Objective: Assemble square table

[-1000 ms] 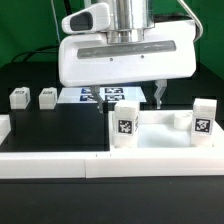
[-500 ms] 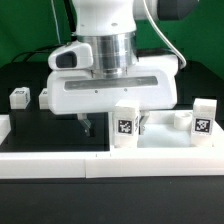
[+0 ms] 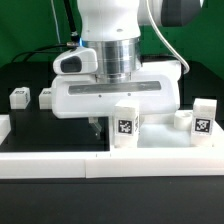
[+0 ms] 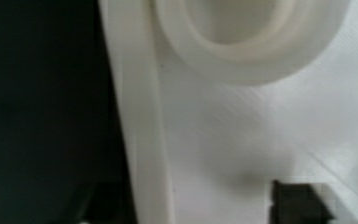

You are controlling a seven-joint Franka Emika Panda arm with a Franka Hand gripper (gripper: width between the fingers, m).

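Black tabletop (image 3: 55, 130) meets a white bar (image 3: 50, 160) in front. Behind, at the exterior view's right, the square panel (image 3: 160, 146) carries 2 upright leg pegs (image 3: 125, 126) (image 3: 203, 119). The gripper (image 3: 104, 128) straddles its rim; whether it clamps, I cannot tell. Farther back lie 2 loose leg pegs (image 3: 18, 97) (image 3: 46, 96).

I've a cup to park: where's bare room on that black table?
Bare: the black top between the two loose pegs, the front bar and the panel. Crowded: the panel, with upright pegs, and its edge, where the jaws hang.
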